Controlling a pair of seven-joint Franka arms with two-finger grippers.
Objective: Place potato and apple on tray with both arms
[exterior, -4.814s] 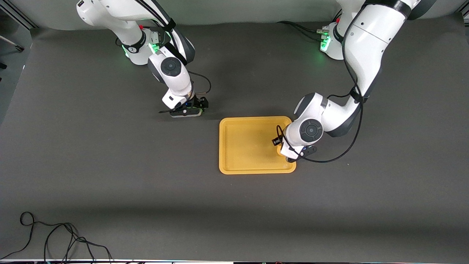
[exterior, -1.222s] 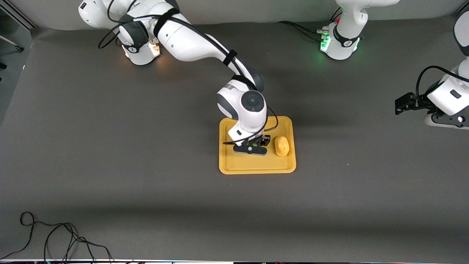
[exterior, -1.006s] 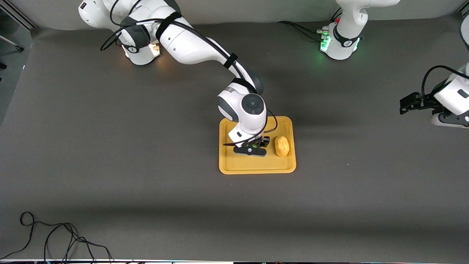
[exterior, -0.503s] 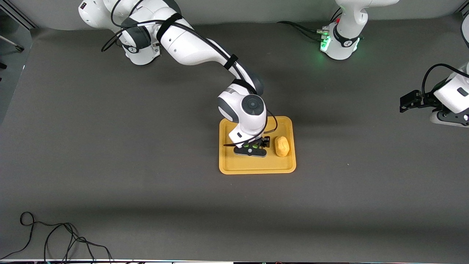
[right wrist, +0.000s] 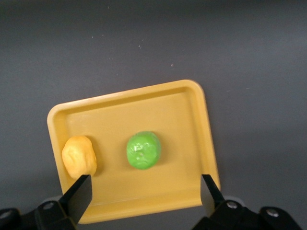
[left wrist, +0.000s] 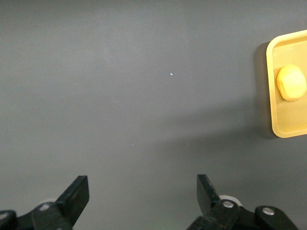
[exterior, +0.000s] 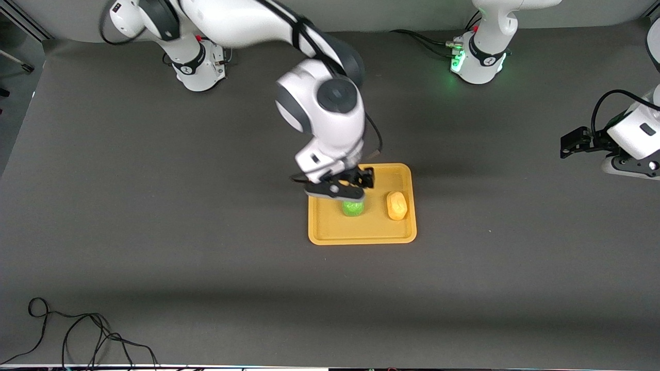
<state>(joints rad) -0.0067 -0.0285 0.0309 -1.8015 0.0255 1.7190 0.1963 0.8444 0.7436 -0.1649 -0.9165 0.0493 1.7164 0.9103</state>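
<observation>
Cable (exterior: 77, 335) lies in loops on the dark table (exterior: 154, 206), in the corner nearest the front camera at the right arm's end. Going across the front view, the right arm (exterior: 258, 26) reaches from its base to the middle of the table. The right gripper (exterior: 337, 188) hangs in the air over the tray (exterior: 361, 239), above the edge that is farther from the front camera. Its two fingers (right wrist: 76, 196) are spread wide and hold nothing, as the right wrist view shows.

The tray is orange-yellow and lies flat near the middle of the table. The apple (exterior: 353, 208) is green and rests on the tray floor, about in the middle of it. The potato (exterior: 397, 205) lies on the same tray, beside the apple, toward the left arm's end and close to the rim. The two do not touch.

The left arm (exterior: 637, 136) waits at its end of the table, well apart from the tray. The left gripper (left wrist: 144, 201) is over bare table, its fingers spread apart and empty
</observation>
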